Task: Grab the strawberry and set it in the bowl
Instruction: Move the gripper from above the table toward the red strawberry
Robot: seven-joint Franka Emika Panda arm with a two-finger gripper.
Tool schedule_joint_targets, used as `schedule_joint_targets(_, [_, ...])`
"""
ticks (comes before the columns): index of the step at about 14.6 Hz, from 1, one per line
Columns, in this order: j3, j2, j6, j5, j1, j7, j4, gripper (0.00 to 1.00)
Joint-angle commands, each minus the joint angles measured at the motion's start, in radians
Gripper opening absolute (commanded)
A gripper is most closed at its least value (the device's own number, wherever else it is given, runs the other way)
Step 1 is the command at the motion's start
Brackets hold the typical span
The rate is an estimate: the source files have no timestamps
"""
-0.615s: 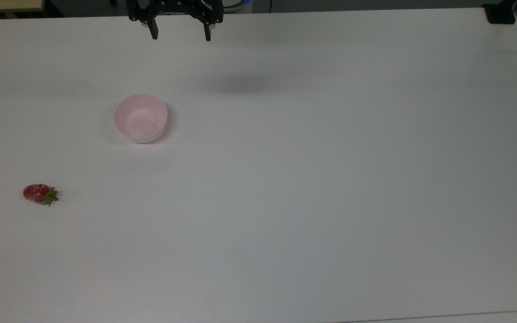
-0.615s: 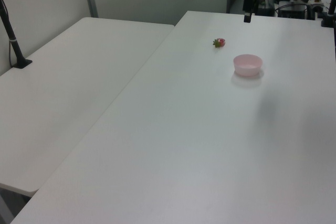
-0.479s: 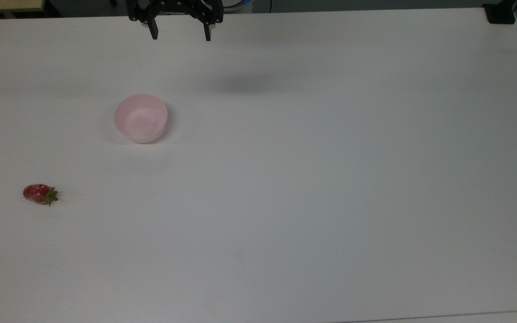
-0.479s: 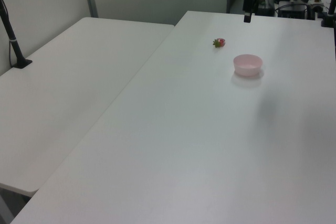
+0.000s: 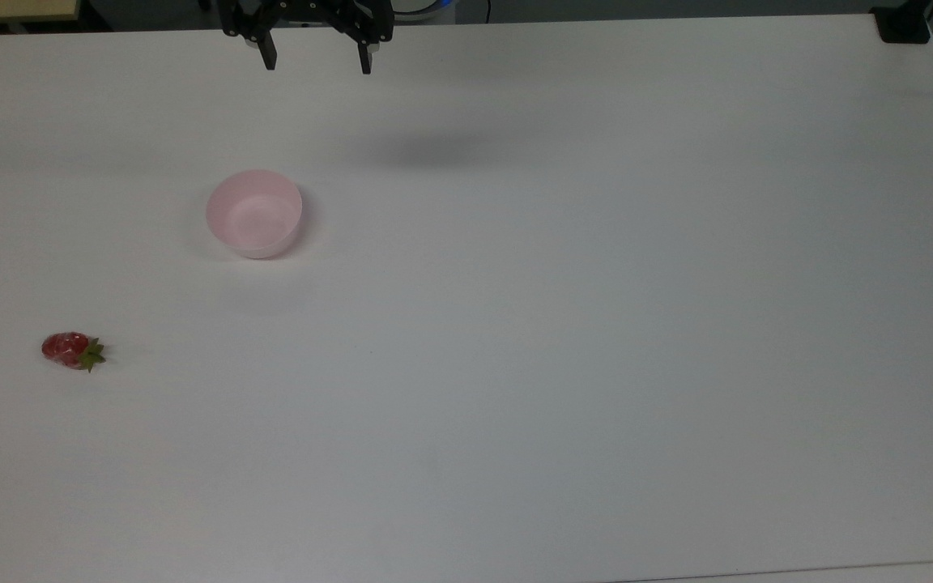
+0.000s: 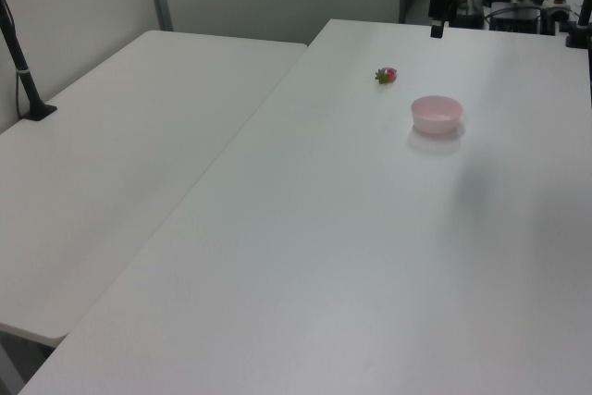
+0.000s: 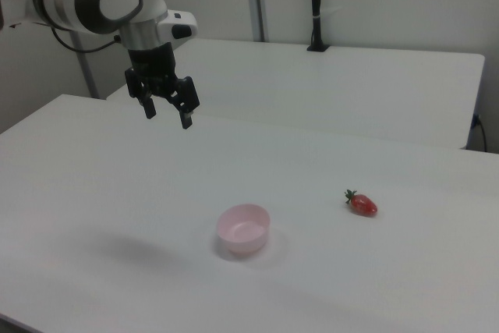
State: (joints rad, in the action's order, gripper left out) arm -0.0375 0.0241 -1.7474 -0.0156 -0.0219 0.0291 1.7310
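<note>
A small red strawberry (image 5: 70,350) with a green cap lies on the white table near the top view's left edge; it also shows as the strawberry (image 6: 387,75) and the strawberry (image 7: 362,203). The pale pink bowl (image 5: 254,212) stands upright and empty, apart from the berry, also seen as the bowl (image 6: 436,114) and the bowl (image 7: 243,229). My gripper (image 5: 314,63) hangs high above the table's far edge in the top view, open, nothing between its fingers. In the right view the gripper (image 7: 166,116) hovers up and to the left of the bowl.
The white table (image 5: 564,308) spreads wide to the top view's right. A second white table (image 6: 120,154) adjoins it on the left view's left, with a black post (image 6: 20,62) on it. A black clamp (image 5: 902,24) sits at the top view's far right corner.
My gripper has shifted slightly toward the top view's left. The strawberry and the bowl have not moved.
</note>
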Motion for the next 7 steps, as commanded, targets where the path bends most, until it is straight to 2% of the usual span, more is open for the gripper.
schedule_joint_targets(1, [0.001,0.0,0.014,0.014,-0.001,-0.015,-0.014,1.0])
schedule_joint_targets(7, [-0.001,-0.022,-0.001,0.046,-0.019,-0.005,-0.018,1.0])
